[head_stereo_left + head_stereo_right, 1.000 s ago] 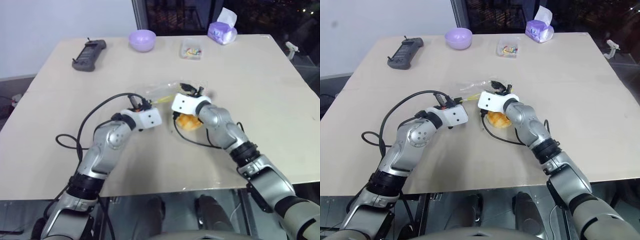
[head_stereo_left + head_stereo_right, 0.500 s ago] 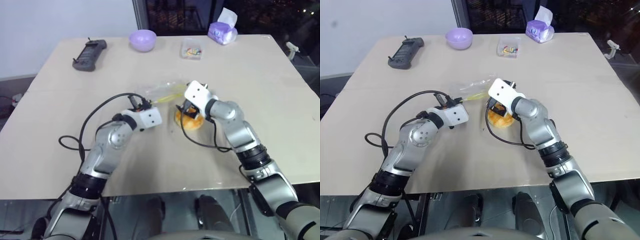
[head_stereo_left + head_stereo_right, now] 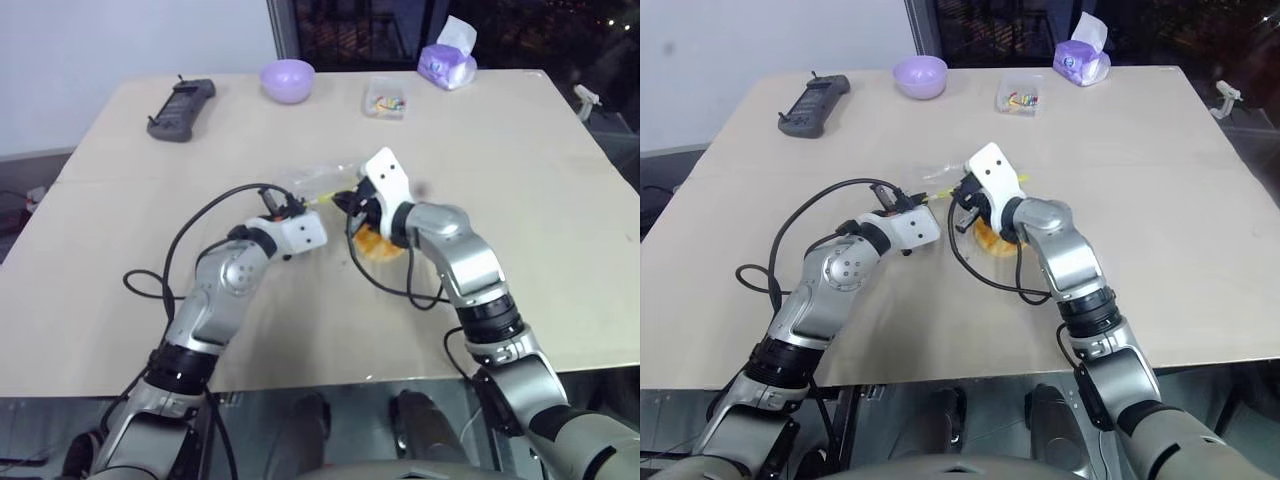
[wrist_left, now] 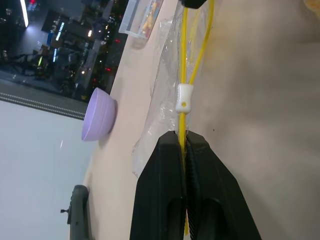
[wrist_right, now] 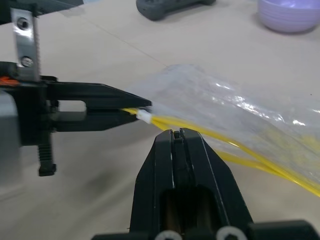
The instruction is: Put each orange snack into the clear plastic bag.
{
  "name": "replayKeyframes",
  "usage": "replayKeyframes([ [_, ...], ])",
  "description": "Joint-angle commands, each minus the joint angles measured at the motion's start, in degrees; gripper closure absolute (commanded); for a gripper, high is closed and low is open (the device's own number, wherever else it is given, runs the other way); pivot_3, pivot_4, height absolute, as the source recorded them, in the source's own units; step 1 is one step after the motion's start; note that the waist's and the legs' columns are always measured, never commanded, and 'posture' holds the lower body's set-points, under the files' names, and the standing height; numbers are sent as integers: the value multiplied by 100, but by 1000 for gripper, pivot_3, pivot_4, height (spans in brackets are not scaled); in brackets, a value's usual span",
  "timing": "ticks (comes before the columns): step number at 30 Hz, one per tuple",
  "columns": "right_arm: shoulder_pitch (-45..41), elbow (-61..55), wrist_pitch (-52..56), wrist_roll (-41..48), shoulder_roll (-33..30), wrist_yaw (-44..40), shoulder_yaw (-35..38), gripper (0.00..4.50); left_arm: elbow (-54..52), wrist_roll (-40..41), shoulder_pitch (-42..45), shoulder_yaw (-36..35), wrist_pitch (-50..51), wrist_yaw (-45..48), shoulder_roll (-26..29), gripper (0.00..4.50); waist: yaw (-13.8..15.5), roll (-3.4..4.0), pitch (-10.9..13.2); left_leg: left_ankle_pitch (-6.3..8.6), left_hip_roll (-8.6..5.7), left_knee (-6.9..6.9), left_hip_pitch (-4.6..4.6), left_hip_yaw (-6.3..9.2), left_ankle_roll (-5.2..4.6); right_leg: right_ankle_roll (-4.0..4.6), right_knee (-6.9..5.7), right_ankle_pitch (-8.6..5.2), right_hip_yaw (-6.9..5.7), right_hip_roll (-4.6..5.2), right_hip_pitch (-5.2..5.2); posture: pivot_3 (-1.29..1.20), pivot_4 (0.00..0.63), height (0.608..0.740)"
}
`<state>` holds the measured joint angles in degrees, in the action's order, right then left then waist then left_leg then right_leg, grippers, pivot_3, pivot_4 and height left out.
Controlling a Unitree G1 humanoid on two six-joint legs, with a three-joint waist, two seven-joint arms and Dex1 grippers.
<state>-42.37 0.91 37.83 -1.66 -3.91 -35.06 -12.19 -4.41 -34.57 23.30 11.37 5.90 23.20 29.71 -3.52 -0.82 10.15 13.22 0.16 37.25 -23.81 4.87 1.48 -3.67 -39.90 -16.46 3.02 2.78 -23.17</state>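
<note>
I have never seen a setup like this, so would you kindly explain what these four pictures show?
A two-armed humanoid robot stands at a table. Two pictures come from cameras in its head, looking down; the other two from a camera on each wrist, looking along black fingers. The left gripper is shut on the yellow strip of a clear plastic bag. The right gripper is shut beside that strip; whether it pinches the strip is unclear. An orange snack lies under the right wrist. Farther off are a lilac bowl, a remote, a small clear box and tissues.
</note>
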Motion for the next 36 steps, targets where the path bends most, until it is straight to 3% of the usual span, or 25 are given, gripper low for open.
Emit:
replayKeyframes([
  [1, -127, 79, -134, 144, 58, 179, 78, 4487, -154, 86, 71, -76, -54, -79, -9, 4500, 1, 0, 0, 0, 0, 0, 0, 0, 0, 0, 0, 0, 0, 0, 0, 0, 150, 740],
  [19, -478, 1295, -370, 494, 203, 955, 635, 4487, -192, 338, -33, 166, -668, 131, 44, 4500, -5, 0, 0, 0, 1, -1, 0, -2, 0, 0, 1, 0, 1, 0, -1, 0, 150, 740],
  [25, -441, 1721, -1351, -277, -117, 1332, 68, 4487, -205, 337, -43, 182, -690, 148, 42, 4500, -17, 1, 0, 0, 1, -1, 0, -3, 0, 0, 1, 0, 1, 0, -1, 0, 150, 740],
  [30, -420, 2161, -2716, -1429, -666, 1792, -780, 4487, -176, 357, -55, 103, -603, 112, 33, 4500, -24, 0, 0, 0, 0, -1, 1, -3, 0, 0, 2, 0, 1, 0, -1, 0, 150, 740],
  [36, -584, 2679, -3672, -2448, -1009, 2373, -1319, 1881, -194, 405, -83, 104, -577, 129, 15, 4500, -43, 0, 0, 0, 1, -1, 1, -4, 0, 0, 2, 0, 3, 0, -1, 0, 150, 740],
])
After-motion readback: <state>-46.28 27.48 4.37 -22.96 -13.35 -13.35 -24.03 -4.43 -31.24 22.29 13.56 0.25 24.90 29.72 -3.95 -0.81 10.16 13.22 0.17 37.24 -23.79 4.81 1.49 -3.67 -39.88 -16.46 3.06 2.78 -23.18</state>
